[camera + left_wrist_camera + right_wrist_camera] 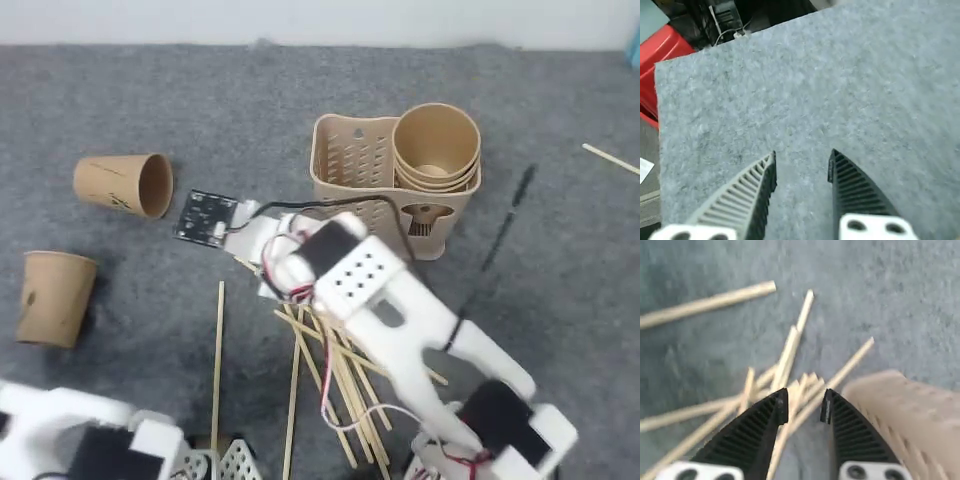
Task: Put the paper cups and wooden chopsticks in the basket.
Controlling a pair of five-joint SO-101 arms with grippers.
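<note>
Paper cup A [125, 185]: laid on its side on the grey tabletop [250, 100], well left of the basket [350, 160].
Paper cup B [55, 298]: also laid on its side, farther left of the basket and nearer the arms.
Left end effector [802, 162]: jaws parted moderately, nothing held.
Wooden chopsticks [335, 380]: heaped in front of the basket.
Right end effector [805, 402]: jaws narrowly parted, nothing gripped, held over the heap just beside the basket.
Stacked paper cups [436, 145]: nested upright in the basket's right end.
</note>
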